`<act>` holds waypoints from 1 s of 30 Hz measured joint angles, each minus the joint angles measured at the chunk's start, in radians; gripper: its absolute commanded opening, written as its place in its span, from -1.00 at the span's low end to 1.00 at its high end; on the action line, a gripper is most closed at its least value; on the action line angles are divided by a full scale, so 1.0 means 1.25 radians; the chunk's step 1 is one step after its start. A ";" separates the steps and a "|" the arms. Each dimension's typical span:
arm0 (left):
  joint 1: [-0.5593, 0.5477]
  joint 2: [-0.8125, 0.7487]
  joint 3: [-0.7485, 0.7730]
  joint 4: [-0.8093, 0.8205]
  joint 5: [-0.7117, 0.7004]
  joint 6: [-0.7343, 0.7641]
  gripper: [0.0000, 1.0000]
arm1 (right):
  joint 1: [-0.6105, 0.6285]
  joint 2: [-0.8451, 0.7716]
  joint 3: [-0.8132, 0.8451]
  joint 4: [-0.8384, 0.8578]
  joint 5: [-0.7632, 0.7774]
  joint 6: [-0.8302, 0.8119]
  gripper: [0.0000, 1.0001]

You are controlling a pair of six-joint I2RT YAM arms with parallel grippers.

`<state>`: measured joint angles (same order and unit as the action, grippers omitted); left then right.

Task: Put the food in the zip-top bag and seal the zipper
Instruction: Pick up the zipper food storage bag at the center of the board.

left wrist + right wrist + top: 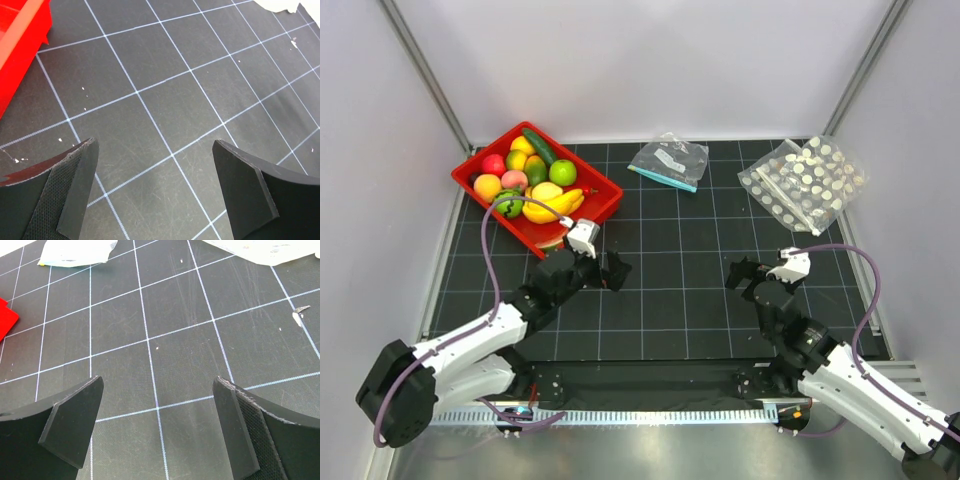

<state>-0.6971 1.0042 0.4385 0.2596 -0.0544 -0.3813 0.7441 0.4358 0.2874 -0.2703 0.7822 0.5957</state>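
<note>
The food [542,185], glossy toy fruits and vegetables, is piled in a red tray [592,172] at the back left. The zip-top bag [807,183], clear with white dots, lies flat at the back right; its zipper is too small to make out. My left gripper [598,272] hovers low over the mat just in front of the tray, open and holding nothing [155,150]. My right gripper [752,280] is open and holds nothing over the mat's right half, well short of the dotted bag [159,390].
A second clear bag [669,161] with a teal strip and white label lies at the back middle, also seen in the right wrist view [75,252]. The tray's red wall [20,45] fills the left wrist view's upper left corner. White walls enclose the gridded mat.
</note>
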 measured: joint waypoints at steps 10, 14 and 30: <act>0.000 0.002 -0.004 0.017 0.020 0.002 0.99 | 0.000 0.030 0.008 0.036 -0.010 -0.045 0.90; 0.000 0.007 -0.004 0.017 0.027 0.003 0.99 | -0.001 0.179 0.112 0.010 0.037 -0.060 0.91; 0.000 0.006 -0.004 0.028 0.035 0.003 0.99 | -0.444 0.681 0.511 -0.009 -0.153 -0.082 0.81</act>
<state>-0.6971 1.0122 0.4332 0.2943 -0.0105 -0.3779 0.1886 1.2877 0.9264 -0.2813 0.5915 0.4934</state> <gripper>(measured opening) 0.996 0.911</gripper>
